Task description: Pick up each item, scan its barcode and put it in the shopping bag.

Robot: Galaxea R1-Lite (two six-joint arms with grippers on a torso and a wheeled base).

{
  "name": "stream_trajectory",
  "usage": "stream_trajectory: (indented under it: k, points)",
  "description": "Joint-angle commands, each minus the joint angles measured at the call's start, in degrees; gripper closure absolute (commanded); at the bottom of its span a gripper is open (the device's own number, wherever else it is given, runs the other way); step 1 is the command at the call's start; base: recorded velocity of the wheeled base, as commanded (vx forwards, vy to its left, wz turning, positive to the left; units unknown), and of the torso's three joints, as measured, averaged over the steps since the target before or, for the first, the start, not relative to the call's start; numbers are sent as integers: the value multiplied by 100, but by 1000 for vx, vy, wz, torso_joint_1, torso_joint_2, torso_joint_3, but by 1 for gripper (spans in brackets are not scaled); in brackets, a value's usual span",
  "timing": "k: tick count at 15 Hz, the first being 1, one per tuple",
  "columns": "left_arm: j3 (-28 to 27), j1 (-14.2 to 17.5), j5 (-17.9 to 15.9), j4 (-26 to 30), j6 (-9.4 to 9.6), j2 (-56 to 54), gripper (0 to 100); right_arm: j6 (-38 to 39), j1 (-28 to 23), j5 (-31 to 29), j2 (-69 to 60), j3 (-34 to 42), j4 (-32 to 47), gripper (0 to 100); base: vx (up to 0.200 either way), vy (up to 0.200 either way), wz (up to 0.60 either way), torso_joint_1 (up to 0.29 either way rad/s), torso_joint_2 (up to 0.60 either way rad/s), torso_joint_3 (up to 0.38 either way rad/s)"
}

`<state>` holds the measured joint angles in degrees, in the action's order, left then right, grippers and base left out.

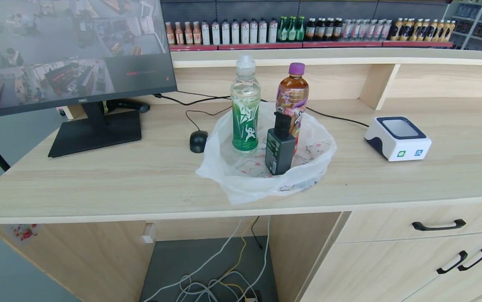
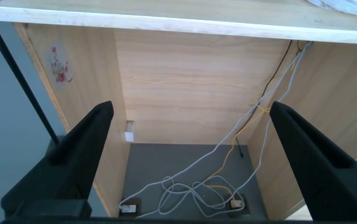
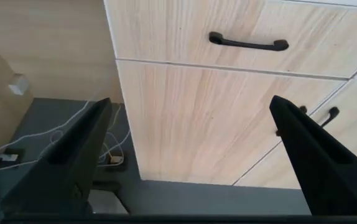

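Standing in your shopping bag (image 1: 241, 186) on the counter (image 1: 98, 180), green bottle (image 1: 245, 113), brown bottle (image 1: 293, 94), black pack (image 1: 279, 149), your left gripper (image 2: 191, 112) and right gripper (image 3: 191, 106) low by the counter, both wide open, holding nothing.

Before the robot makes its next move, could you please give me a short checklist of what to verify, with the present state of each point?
1. Left claw open and holding nothing: ok.
2. Right claw open and holding nothing: ok.
3. Green bottle, purple-capped bottle and black pack all inside the shopping bag: ok.
4. All three items standing upright in the bag: ok.
5. Window of the barcode scanner uncovered, nothing lying on it: ok.
6. Every item's barcode scanned: cannot tell.
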<state>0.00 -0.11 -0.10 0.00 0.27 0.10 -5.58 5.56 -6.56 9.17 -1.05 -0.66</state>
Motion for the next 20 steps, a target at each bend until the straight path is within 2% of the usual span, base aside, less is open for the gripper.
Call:
stream_trajectory:
  k: [1, 2, 3, 5, 7, 9, 13, 20]
  points:
    - [0, 2, 1, 0, 0, -1, 0, 49, -380, 32, -548, -1, -13, 0, 0, 0, 0, 0, 0, 0]
    - [0, 2, 1, 0, 0, -1, 0, 154, -415, 243, -671, -1, -4, 0, 0, 0, 0, 0, 0, 0]
    - [0, 2, 1, 0, 0, -1, 0, 93, -424, 709, -706, -1, -4, 0, 0, 0, 0, 0, 0, 0]
    - [0, 2, 1, 0, 0, -1, 0, 110, -459, 884, -767, 8, -13, 0, 0, 0, 0, 0, 0, 0]
    - [0, 2, 1, 0, -9, -1, 0, 453, -512, 1333, -908, 87, -207, 0, -100, 0, 0, 4, 4, 1]
    - [0, 2, 1, 0, 0, -1, 0, 506, -512, 1341, -908, 96, -215, 0, -200, 0, 0, 12, 7, 0]
    - [0, 2, 1, 0, 0, -1, 0, 506, -512, 1341, -908, 96, -215, 0, 0, 0, 0, 0, 0, 0]
    - [0, 2, 1, 0, -9, -1, 0, 497, -512, 1333, -908, 105, -215, 0, 0, -200, 0, 11, 6, 1]
